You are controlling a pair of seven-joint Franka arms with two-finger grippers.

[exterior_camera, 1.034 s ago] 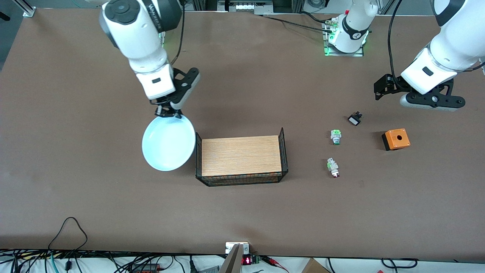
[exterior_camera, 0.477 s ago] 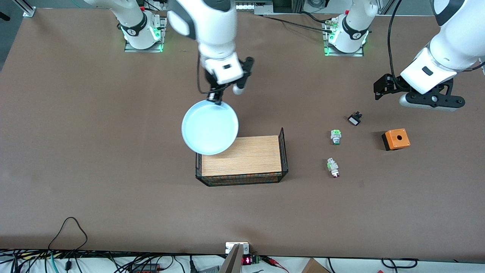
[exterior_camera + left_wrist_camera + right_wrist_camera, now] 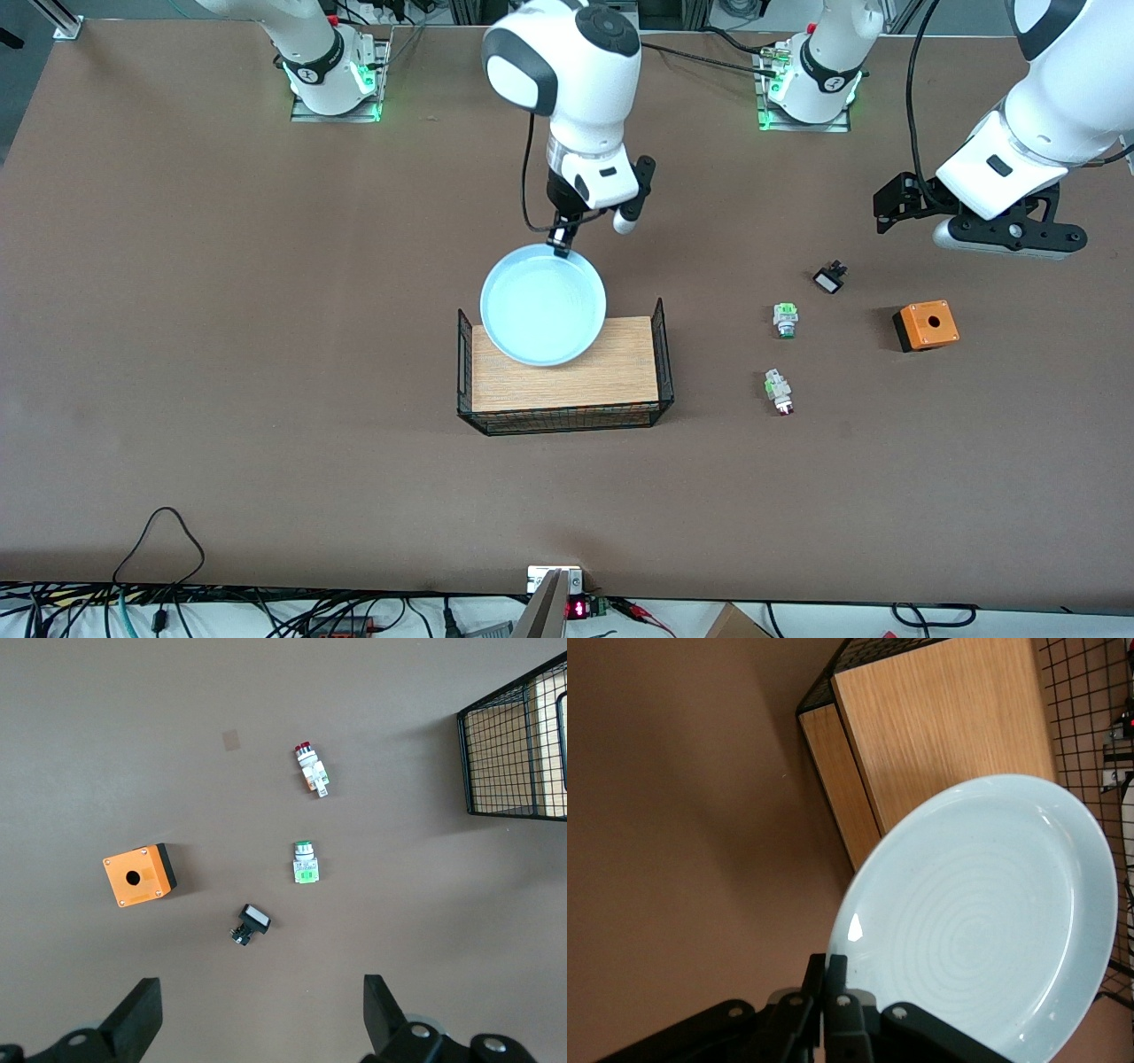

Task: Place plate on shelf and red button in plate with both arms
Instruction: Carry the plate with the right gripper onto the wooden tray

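My right gripper (image 3: 561, 245) is shut on the rim of the pale blue plate (image 3: 543, 306) and holds it in the air over the wire basket (image 3: 660, 354) with the wooden floor. In the right wrist view the plate (image 3: 992, 912) hangs over the wooden floor (image 3: 939, 718), pinched at its rim by my right gripper (image 3: 834, 967). The red button (image 3: 780, 392) lies on the table toward the left arm's end; it also shows in the left wrist view (image 3: 311, 771). My left gripper (image 3: 261, 1010) is open, empty and waits in the air over the table near the orange box.
A similar switch with a green tip (image 3: 785, 319) lies farther from the front camera than the red button. A small black part (image 3: 829, 280) and an orange box with a hole (image 3: 926, 325) lie near my left gripper (image 3: 1005, 235). Cables run along the table's front edge.
My right arm has carried the plate from beside the basket's right-arm end to over the basket. The left arm has not moved.
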